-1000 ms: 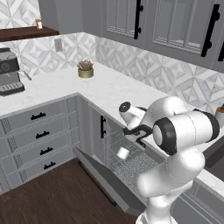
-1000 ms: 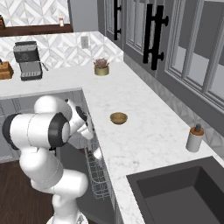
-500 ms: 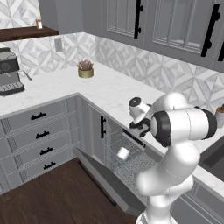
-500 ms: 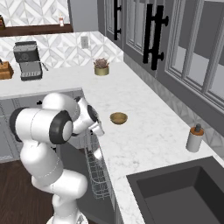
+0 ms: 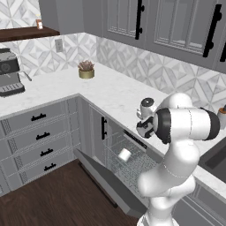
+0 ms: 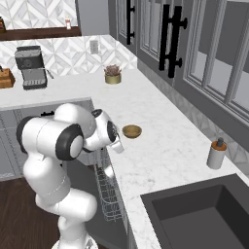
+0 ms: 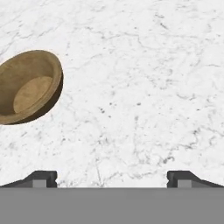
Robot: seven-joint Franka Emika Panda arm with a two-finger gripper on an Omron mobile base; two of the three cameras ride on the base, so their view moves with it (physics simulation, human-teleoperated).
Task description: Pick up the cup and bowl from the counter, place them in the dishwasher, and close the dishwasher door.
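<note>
The brown bowl (image 6: 132, 131) sits upright on the white marble counter (image 6: 160, 146); the hand view has the bowl (image 7: 28, 87) at its left. My gripper (image 6: 118, 146) hovers over the counter's front edge, a short way from the bowl. In the hand view the gripper (image 7: 113, 179) is open, with only bare marble between its fingertips (image 7: 41, 178). The white cup (image 5: 125, 154) lies in the wire rack of the dishwasher (image 5: 137, 165). The dishwasher door (image 5: 101, 181) hangs dropped open.
A gold pot with a plant (image 6: 113, 75) and a coffee machine (image 6: 30, 65) stand far back on the counter. A grey soap dispenser (image 6: 216, 153) stands beside the dark sink (image 6: 199, 214). Grey drawers (image 5: 39, 137) sit left of the dishwasher.
The hand has risen from over the dishwasher rack to counter height and swung toward the bowl. The jaws stayed open; the cup stays in the rack.
</note>
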